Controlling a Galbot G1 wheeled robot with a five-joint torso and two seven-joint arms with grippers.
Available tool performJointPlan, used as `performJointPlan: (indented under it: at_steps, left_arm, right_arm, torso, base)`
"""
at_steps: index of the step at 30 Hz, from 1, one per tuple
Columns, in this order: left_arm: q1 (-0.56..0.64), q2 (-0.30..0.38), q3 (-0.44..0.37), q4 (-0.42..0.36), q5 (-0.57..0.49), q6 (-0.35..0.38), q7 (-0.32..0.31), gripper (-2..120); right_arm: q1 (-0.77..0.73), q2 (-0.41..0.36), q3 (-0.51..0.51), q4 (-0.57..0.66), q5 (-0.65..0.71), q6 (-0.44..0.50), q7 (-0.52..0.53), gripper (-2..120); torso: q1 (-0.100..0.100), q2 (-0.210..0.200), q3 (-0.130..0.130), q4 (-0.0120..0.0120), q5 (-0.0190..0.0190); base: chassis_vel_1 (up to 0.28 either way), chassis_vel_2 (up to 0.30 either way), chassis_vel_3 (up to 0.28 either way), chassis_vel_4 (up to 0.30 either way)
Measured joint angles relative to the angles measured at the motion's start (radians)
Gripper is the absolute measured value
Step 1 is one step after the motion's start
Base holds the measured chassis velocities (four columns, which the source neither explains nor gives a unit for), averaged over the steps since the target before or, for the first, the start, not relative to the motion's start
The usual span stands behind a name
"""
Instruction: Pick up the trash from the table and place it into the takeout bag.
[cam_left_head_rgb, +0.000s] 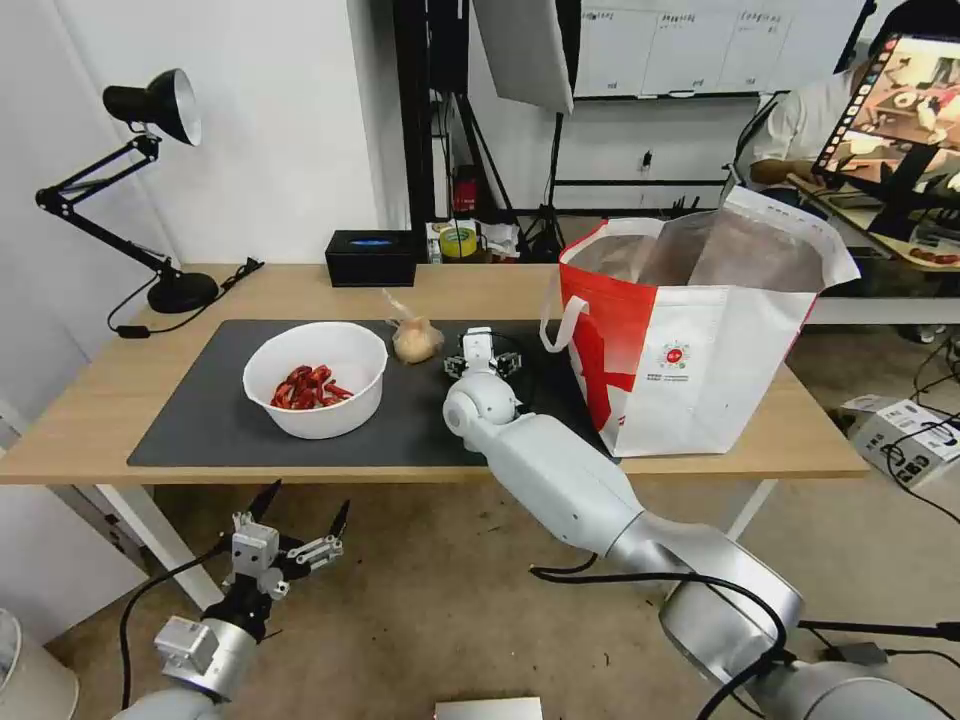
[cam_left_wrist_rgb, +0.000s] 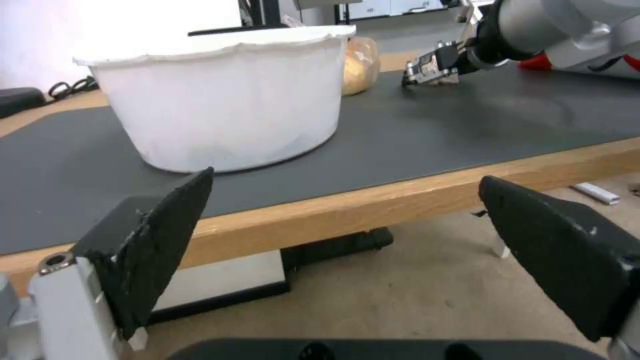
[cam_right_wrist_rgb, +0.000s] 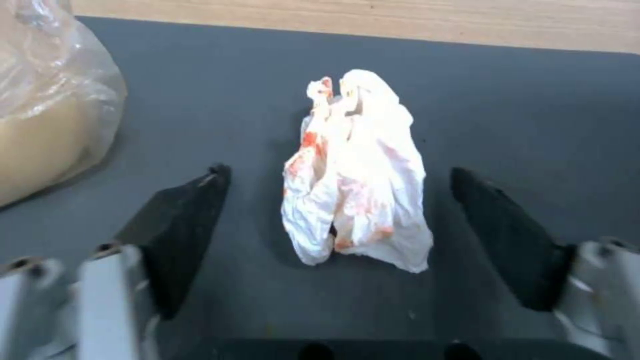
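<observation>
Currently on your counter, left to right:
Left claw wide, below the front edge; bowl on the mat; knotted bag; right claw wide, straddling the stained tissue; takeout bag at your right.

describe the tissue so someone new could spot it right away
Start at the dark grey mat on the table. Beside the takeout bag, the right tool hangs open around the crumpled white tissue. Orange-red stains set it apart from the knotted clear bag next to it.
</observation>
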Motion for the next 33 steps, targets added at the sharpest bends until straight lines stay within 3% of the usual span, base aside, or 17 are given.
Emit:
performJointPlan:
  at_steps: [6, 21, 23, 33]
  left_arm:
    - [0.001, -0.005, 0.006, -0.006, 0.0, 0.0, 0.0, 100]
    - [0.015, -0.009, 0.007, -0.017, 0.01, -0.005, 0.0, 100]
    - [0.015, -0.01, 0.009, -0.019, 0.012, -0.005, 0.0, 100]
    - [0.02, -0.021, 0.019, -0.028, 0.028, -0.006, -0.001, 100]
  right_arm:
    - [0.001, -0.005, -0.002, 0.003, 0.011, 0.001, -0.009, 57]
    - [-0.004, -0.037, -0.011, 0.034, 0.032, 0.018, -0.023, 4]
    - [-0.007, -0.047, -0.016, 0.046, 0.031, 0.027, -0.033, 0]
    - [-0.033, -0.137, -0.037, 0.157, 0.01, 0.079, -0.102, 0]
  torso:
    - [0.0, 0.0, 0.0, 0.0001, 0.0001]
    - [0.0, 0.0, 0.0, -0.0006, -0.0002]
    - [0.0, 0.0, 0.0, -0.0007, -0.0001]
    - [0.0, 0.0, 0.0, -0.0003, -0.0001]
  base:
    - [0.0, 0.0, 0.0, 0.0]
    - [0.0, 0.0, 0.0, 0.0]
    - [0.0, 0.0, 0.0, 0.0]
    - [0.0, 0.0, 0.0, 0.0]
